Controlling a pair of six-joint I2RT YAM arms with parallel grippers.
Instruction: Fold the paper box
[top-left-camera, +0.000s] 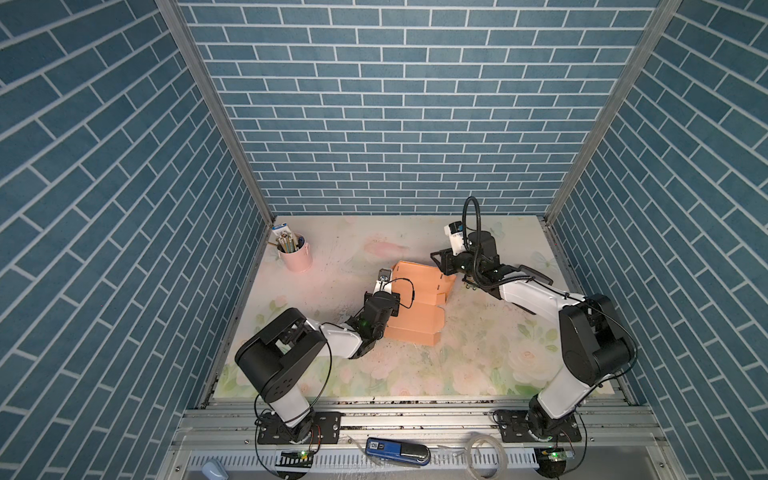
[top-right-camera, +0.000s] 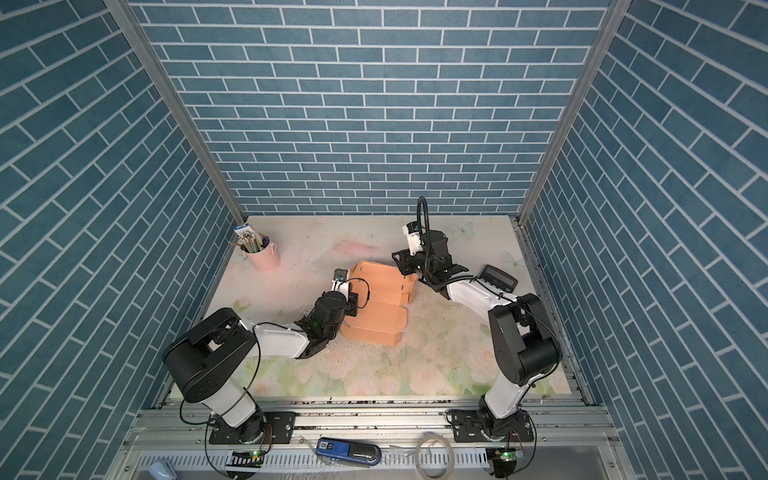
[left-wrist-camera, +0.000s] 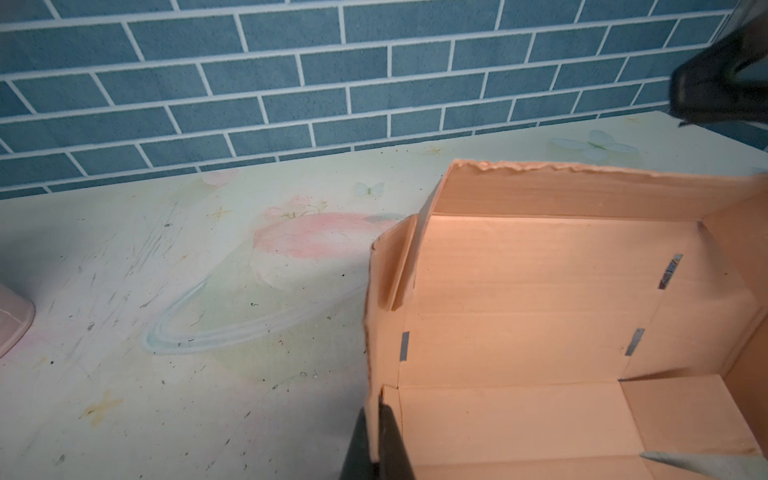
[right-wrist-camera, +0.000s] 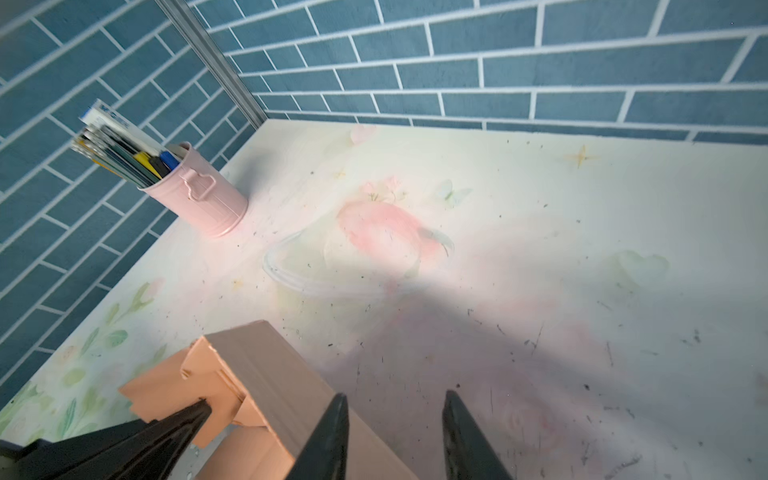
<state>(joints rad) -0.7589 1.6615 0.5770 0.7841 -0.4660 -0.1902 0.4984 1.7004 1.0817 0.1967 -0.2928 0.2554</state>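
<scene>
Blue brick-pattern walls (top-left-camera: 374, 124) close in three sides. Vinyl-looking print, flat, no relief.

Counter (top-left-camera: 332, 257): pale floral sheet, matte, scuffed, with dark specks.

Paper box (top-left-camera: 415, 316) sits mid-counter between the two arms. Tan-orange corrugated card, unprinted, with die-cut flaps. My read is about half done:
- Far wall is raised, its top edge ragged in the left wrist view.
- Side wall on the left arm's side is up, with a flap tucked inside at its far corner.
- Opposite side wall leans outward, not seated.
- Near panel with its small flaps lies flat toward the arm bases, probably the lid.
- Left to do, I'd judge: seat the loose wall, tuck the tabs, close the lid.

Left gripper (left-wrist-camera: 378, 440): fingers pressed together on the raised side wall's near edge, with card pinched between them.

Right gripper (right-wrist-camera: 392, 436): fingers apart at the box's far corner, bare counter showing between them, holding nothing. One finger is just beside the wall's outer face. I can't tell if it touches.

Pink metal cup (top-left-camera: 296, 255), ribbed at the base, stuffed with pens, stands well apart in the far corner.

Narrow slots (left-wrist-camera: 635, 341) are cut in the box floor, unfilled.
</scene>
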